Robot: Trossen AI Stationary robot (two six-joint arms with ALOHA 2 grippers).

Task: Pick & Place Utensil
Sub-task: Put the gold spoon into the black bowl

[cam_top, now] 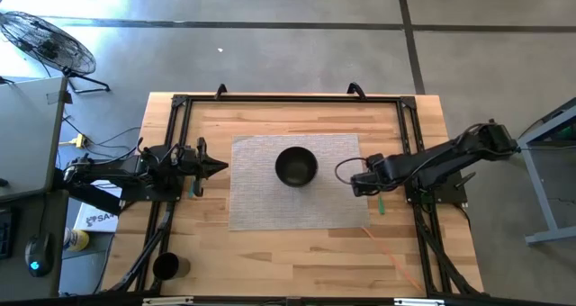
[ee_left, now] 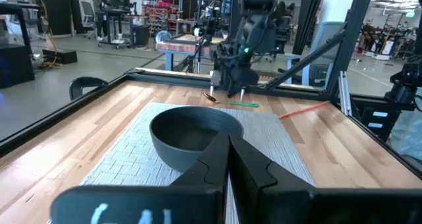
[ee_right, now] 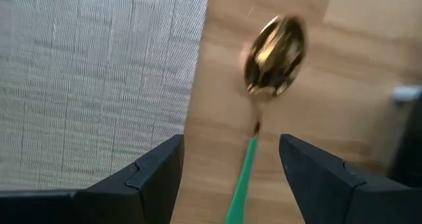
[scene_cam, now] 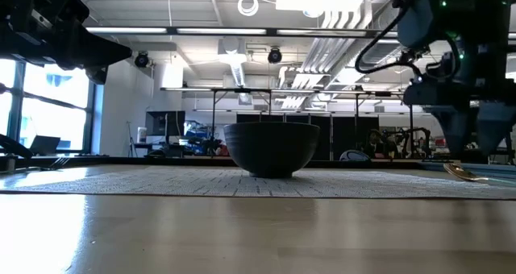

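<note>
The spoon (ee_right: 275, 46) has a gold bowl and a green handle (ee_right: 241, 178). It lies flat on the wood just off the right edge of the grey mat (cam_top: 297, 182). My right gripper (ee_right: 231, 145) hovers over it, open, with one finger on each side of the handle, touching nothing. In the high view that gripper (cam_top: 358, 184) hides the spoon's bowl and only the green handle (cam_top: 381, 204) shows. A black bowl (cam_top: 296, 166) stands on the middle of the mat. My left gripper (cam_top: 216, 166) waits shut at the mat's left edge.
A black cup (cam_top: 166, 267) stands near the table's near-left corner. A thin orange stick (cam_top: 387, 247) lies on the wood near the right of the mat. Dark frame rails (cam_top: 414, 144) run along the table's sides. Bare wood lies in front of the mat.
</note>
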